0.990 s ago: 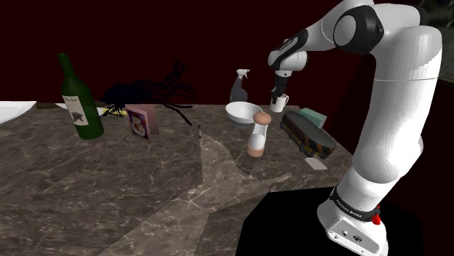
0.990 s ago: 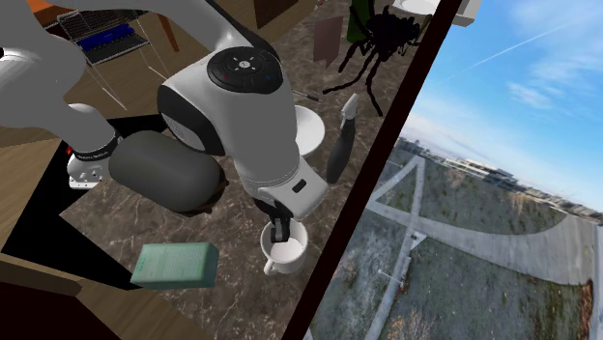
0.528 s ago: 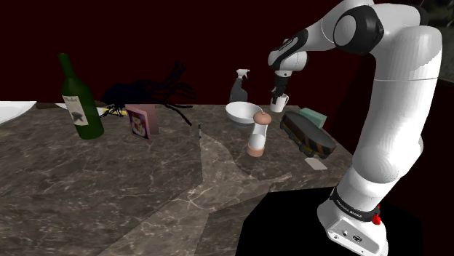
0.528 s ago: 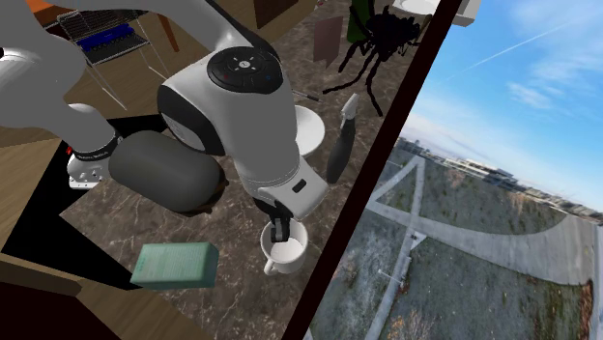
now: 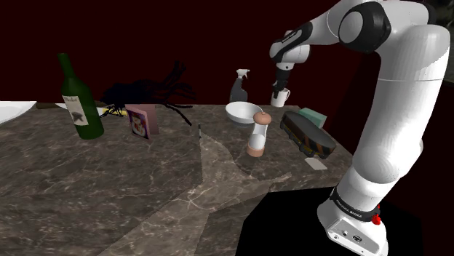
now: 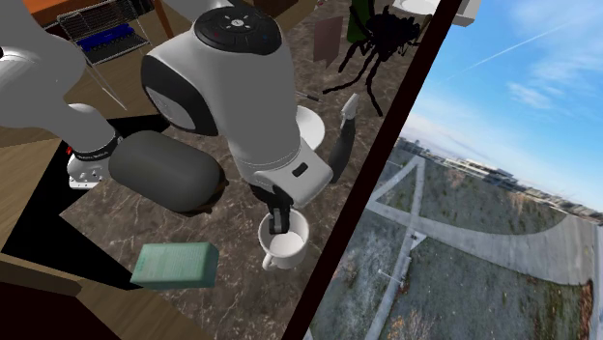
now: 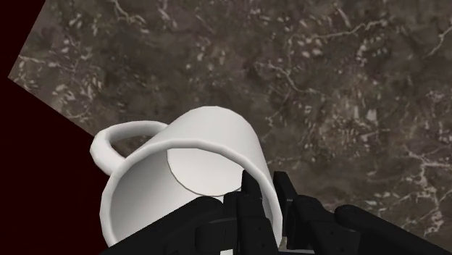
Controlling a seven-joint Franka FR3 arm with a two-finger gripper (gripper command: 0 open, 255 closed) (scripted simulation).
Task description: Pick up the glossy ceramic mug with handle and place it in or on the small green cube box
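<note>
Two black fingers of the gripper (image 7: pixel 266 197) are pinched on the wall of the white mug (image 7: pixel 190 170), one inside the rim and one outside, on the side away from the handle. From the wrist view the mug sits cocked against the fingers, its mouth turned towards the camera. In the shoulder view the mug (image 5: pixel 280 96) hangs under the gripper (image 5: pixel 279 86) at the back of the marble counter (image 5: pixel 145 174), and it looks to be just off the stone.

The pale green box (image 6: pixel 174 264) lies near the mug (image 6: pixel 285 247), flat on the counter close to its edge, with the dark rounded loaf-shaped thing (image 6: pixel 164 172) just beyond it. A white bowl (image 5: pixel 242 113), a spray bottle (image 5: pixel 239 87) and a pepper mill (image 5: pixel 257 134) stand further off.

I'd worry about that thin grip: held by one wall only, the glossy mug could swivel or slide out on the way across. If it lands tilted on the box's small top it may topple, and the counter's edge is right there
</note>
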